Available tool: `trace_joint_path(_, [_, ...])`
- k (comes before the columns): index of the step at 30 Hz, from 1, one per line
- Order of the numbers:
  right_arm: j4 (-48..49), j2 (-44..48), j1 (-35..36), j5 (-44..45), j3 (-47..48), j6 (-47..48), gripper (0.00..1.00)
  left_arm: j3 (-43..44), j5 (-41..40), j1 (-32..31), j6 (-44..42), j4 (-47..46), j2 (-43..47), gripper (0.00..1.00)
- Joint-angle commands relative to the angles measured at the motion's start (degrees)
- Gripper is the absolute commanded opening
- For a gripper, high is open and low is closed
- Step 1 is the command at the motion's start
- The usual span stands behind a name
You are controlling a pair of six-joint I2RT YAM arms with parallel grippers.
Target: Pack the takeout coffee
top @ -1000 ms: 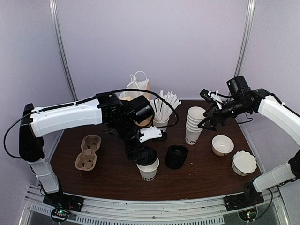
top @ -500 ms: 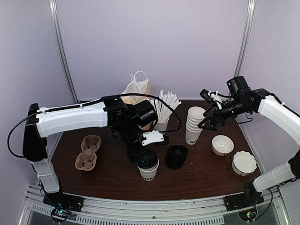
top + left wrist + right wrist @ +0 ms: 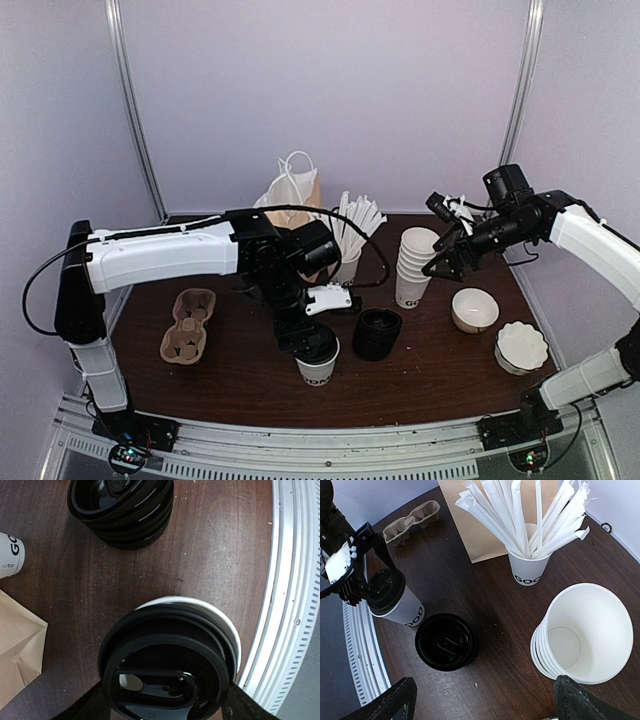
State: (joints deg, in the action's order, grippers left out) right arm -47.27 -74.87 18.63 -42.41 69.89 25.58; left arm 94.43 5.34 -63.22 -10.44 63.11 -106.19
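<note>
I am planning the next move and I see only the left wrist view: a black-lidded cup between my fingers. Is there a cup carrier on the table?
Observer: Yes, a cardboard cup carrier lies flat to the left of your takeout coffee, apart from it.
Operator: And the brown paper at my view's edge?
Observer: That is a paper bag with handles, standing at the back.
Operator: Where is the other arm?
Observer: The right gripper hangs open in the air near the stack of lidless cups.

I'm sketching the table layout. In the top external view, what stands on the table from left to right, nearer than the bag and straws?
cup carrier → takeout coffee → stack of black lids → stack of white cups → white bowl → fluted white bowl
</note>
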Motion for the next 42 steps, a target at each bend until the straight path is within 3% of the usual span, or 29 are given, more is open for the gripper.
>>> trace_joint_path(1, [-0.72,1.05,0.44,-1.32,-0.07,0.66,0.99,1.85,0.48,-0.72,-1.06,-0.01,-0.68,0.77])
trace_joint_path(32, [-1.55,0.61,0.62,-2.41,0.00,1.31,0.99,2.80,0.83,-1.58,-0.97,3.95,-1.61,0.78])
trace_joint_path(42, [-1.67,1.03,0.70,-2.05,0.05,1.40,1.00,1.41,0.88,-1.99,0.08,1.75,-2.30,0.86])
